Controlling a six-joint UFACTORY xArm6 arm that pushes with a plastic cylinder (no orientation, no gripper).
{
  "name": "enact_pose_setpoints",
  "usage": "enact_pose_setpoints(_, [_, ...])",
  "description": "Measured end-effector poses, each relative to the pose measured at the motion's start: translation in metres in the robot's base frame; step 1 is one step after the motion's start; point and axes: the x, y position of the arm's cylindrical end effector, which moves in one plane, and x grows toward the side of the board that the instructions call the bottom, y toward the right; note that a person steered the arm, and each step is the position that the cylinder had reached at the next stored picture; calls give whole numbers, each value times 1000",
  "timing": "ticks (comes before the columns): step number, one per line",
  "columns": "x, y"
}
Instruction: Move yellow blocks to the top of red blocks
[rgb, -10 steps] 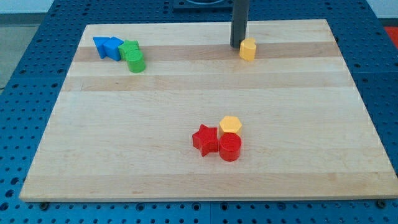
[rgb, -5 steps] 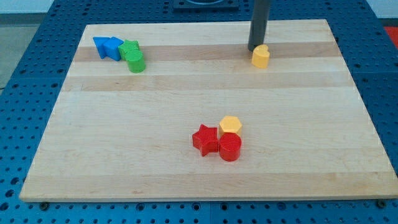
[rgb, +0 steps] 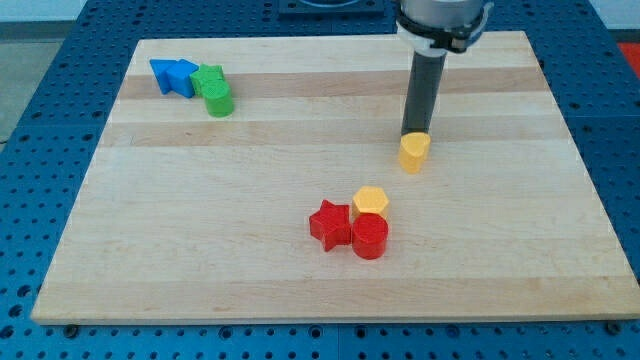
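A yellow block (rgb: 413, 152) lies right of the board's middle. My tip (rgb: 412, 134) touches its top edge, just above it in the view. A yellow hexagon block (rgb: 370, 201) sits lower, touching the top of a red cylinder (rgb: 369, 237). A red star block (rgb: 331, 224) lies to the left of both, touching them.
Two blue blocks (rgb: 173, 76) and two green blocks (rgb: 213, 90) cluster at the wooden board's (rgb: 150, 230) top left. The board lies on a blue perforated table (rgb: 30, 120).
My tip has pushed the lone yellow block from near the top edge down the board, toward the red blocks. The other blocks have not moved.
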Motion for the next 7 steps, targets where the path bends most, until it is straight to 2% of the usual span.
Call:
enact_pose_setpoints(3, [45, 24])
enact_pose_setpoints(5, [53, -24])
enact_pose_setpoints(6, [80, -40])
enact_pose_setpoints(7, [74, -2])
